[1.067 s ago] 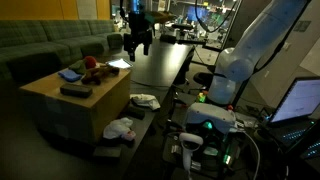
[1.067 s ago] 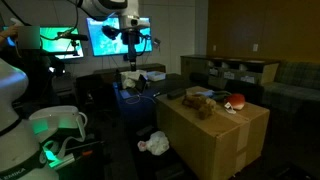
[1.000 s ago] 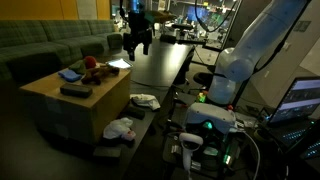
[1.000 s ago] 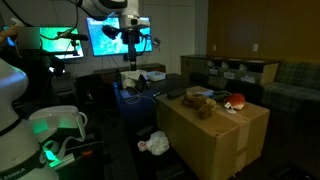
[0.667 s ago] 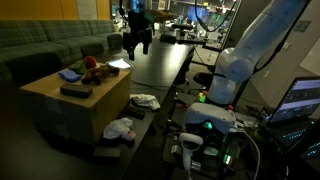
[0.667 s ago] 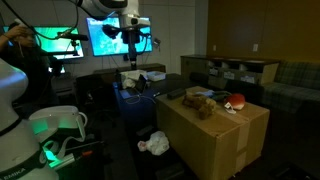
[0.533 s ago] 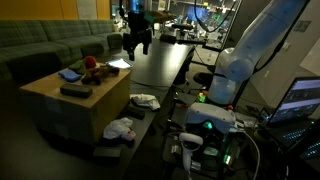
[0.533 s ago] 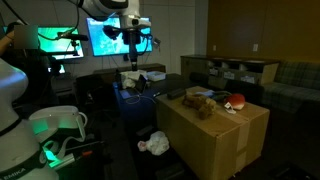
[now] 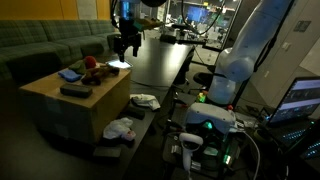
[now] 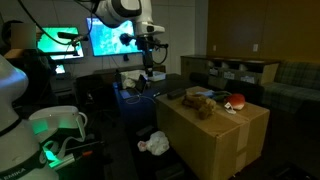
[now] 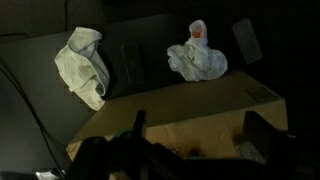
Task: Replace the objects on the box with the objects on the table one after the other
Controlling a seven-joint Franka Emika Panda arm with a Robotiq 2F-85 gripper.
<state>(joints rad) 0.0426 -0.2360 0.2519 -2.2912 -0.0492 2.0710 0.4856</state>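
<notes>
The tan box point(image 9: 62, 108) point(image 10: 218, 130) carries a blue item point(image 9: 69, 74), a brown toy point(image 9: 90, 66) point(image 10: 199, 101), a flat dark object point(image 9: 75, 91) and a red and white thing point(image 10: 237, 100). Beside the box runs the long black table point(image 9: 165, 62), with small items at its far end point(image 10: 135, 85). My gripper point(image 9: 127, 43) point(image 10: 150, 57) hangs open and empty between the table's far end and the box. In the wrist view its dark fingers point(image 11: 268, 135) straddle the box's tan top point(image 11: 185, 112), and the gripper point(image 11: 203, 135) holds nothing.
A white cloth and a crumpled white plastic bag lie low beside the box, seen from the wrist. A green sofa point(image 9: 40, 45) stands behind the box. The robot base with a green light point(image 9: 205, 128) and a laptop point(image 9: 300, 100) are nearby.
The arm has swung from above the table's far end toward the box. The gripper stays open. Nothing on the box or table has moved.
</notes>
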